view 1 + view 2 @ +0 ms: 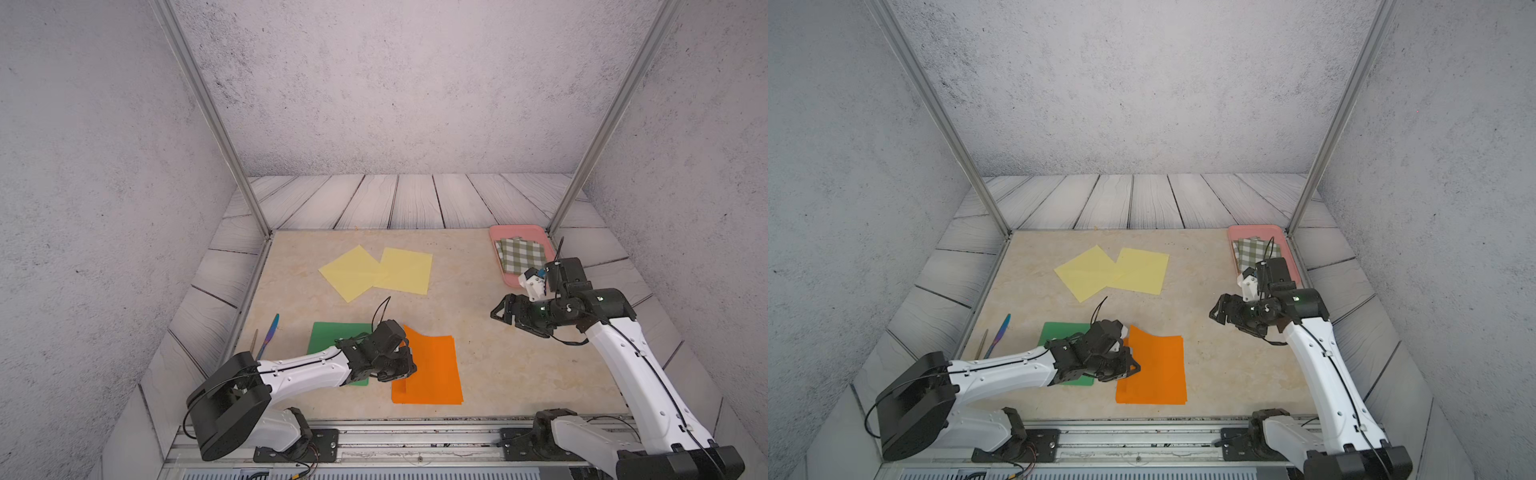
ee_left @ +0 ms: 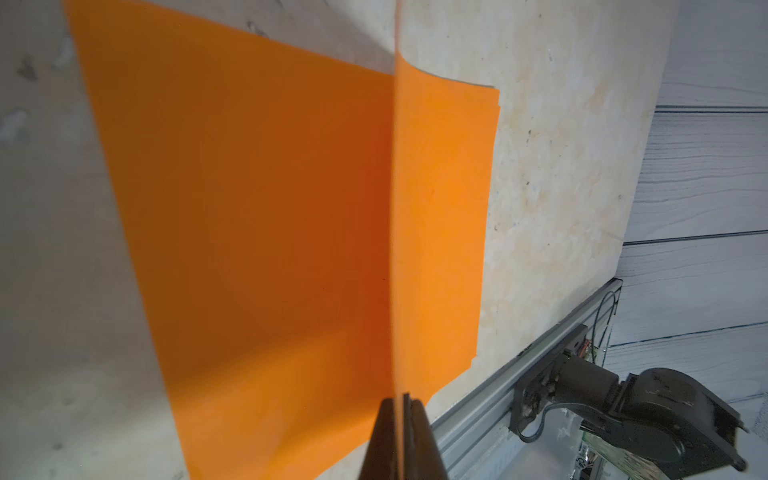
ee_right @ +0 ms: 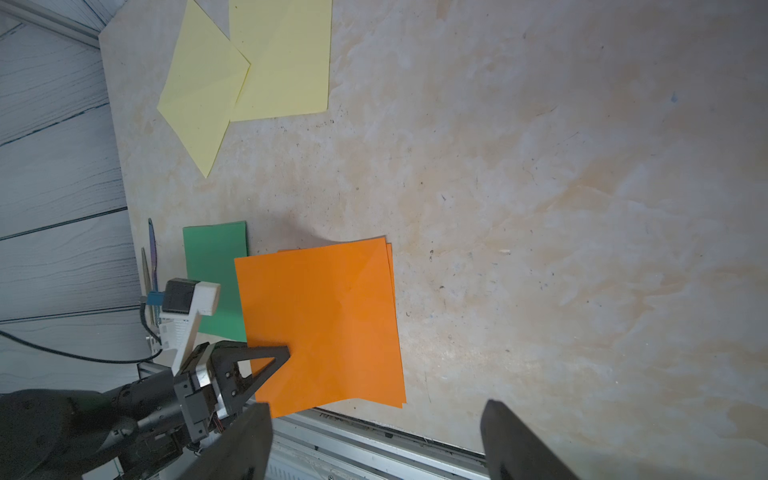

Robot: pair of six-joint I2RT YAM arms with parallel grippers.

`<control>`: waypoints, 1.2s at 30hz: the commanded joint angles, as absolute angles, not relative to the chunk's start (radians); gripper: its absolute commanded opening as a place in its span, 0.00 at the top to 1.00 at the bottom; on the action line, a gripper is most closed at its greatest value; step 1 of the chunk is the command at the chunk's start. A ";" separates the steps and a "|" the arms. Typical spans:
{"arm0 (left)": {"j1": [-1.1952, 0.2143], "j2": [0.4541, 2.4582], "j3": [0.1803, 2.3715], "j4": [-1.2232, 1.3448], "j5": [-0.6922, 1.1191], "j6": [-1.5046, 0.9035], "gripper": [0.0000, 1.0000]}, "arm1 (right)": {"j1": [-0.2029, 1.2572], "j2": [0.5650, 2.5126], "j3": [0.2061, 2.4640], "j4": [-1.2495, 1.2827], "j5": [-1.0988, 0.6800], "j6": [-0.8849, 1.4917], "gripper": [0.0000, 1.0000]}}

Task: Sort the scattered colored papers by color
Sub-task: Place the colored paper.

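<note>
In both top views, lower centre, your left arm covers much of the green paper; you cannot tell whether one sheet or two lie there. Of the stacked orange papers, the under one shows only a thin margin. At right, your right arm hides the near end of the pink tray.

Grey, mottled walls close the space on three sides: a back wall, a left wall and a right wall. A left post and a right post, both slim metal, rise from the table's far corners. Pale wood-grain planks with dark seams ring the table, which is beige, marbled and finely specked. A metal rail runs along its near edge. The light is soft and even.
</note>
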State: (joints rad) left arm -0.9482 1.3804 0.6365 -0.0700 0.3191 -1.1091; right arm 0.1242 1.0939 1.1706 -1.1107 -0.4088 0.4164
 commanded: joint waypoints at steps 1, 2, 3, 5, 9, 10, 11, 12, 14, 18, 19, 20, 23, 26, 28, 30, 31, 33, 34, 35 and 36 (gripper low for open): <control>-0.929 1.421 0.630 -0.058 0.356 -1.074 1.00 | 0.126 1.106 1.163 -1.114 -0.396 0.404 0.17; -0.925 1.433 0.632 -0.056 0.363 -1.071 1.00 | 0.126 1.107 1.163 -1.114 -0.396 0.403 0.17; -0.923 1.445 0.632 -0.052 0.368 -1.068 1.00 | 0.126 1.111 1.164 -1.114 -0.396 0.402 0.17; -0.916 1.460 0.635 -0.052 0.374 -1.060 1.00 | 0.127 1.116 1.164 -1.114 -0.395 0.396 0.17; -0.900 1.472 0.635 -0.061 0.374 -1.050 1.00 | 0.125 1.124 1.164 -1.116 -0.393 0.387 0.17; -0.895 1.471 0.632 -0.063 0.372 -1.051 1.00 | 0.125 1.126 1.164 -1.115 -0.391 0.386 0.17; -0.890 1.470 0.631 -0.064 0.369 -1.050 1.00 | 0.125 1.129 1.164 -1.115 -0.391 0.384 0.17; -0.884 1.468 0.632 -0.068 0.370 -1.048 1.00 | 0.126 1.131 1.165 -1.114 -0.391 0.385 0.17; -0.877 1.466 0.636 -0.080 0.366 -1.041 1.00 | 0.125 1.137 1.166 -1.109 -0.393 0.384 0.17; -0.868 1.477 0.649 -0.111 0.370 -1.026 1.00 | 0.125 1.147 1.169 -1.103 -0.399 0.384 0.17; -0.867 1.479 0.650 -0.116 0.369 -1.023 1.00 | 0.126 1.149 1.169 -1.102 -0.398 0.385 0.17; -0.867 1.479 0.652 -0.122 0.368 -1.023 0.97 | 0.124 1.151 1.167 -1.100 -0.399 0.385 0.17; -0.867 1.473 0.649 -0.136 0.356 -1.025 0.83 | 0.125 1.154 1.164 -1.098 -0.398 0.382 0.17; -0.867 1.457 0.649 -0.154 0.346 -1.022 0.78 | 0.126 1.157 1.160 -1.098 -0.399 0.383 0.17; -0.866 1.447 0.651 -0.169 0.341 -1.016 0.75 | 0.125 1.157 1.158 -1.094 -0.399 0.382 0.17; -0.864 1.439 0.659 -0.201 0.329 -1.007 0.73 | 0.125 1.158 1.158 -1.091 -0.400 0.382 0.17; -0.864 1.434 0.662 -0.217 0.323 -1.003 0.73 | 0.124 1.159 1.158 -1.091 -0.402 0.382 0.17; -0.863 1.421 0.668 -0.247 0.310 -0.999 0.71 | 0.126 1.162 1.158 -1.090 -0.405 0.383 0.17; -0.862 1.410 0.669 -0.261 0.299 -0.999 0.70 | 0.124 1.164 1.157 -1.090 -0.406 0.384 0.17; -0.862 1.399 0.672 -0.276 0.293 -0.998 0.70 | 0.125 1.165 1.156 -1.088 -0.408 0.383 0.17; -0.861 1.386 0.674 -0.298 0.280 -0.995 0.69 | 0.125 1.165 1.155 -1.086 -0.412 0.382 0.17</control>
State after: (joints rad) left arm -0.8707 1.4250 0.6468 -0.2176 0.3233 -1.0161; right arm 0.1242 1.1503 1.1667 -1.0904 -0.4091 0.3943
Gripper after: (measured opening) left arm 0.304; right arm 0.833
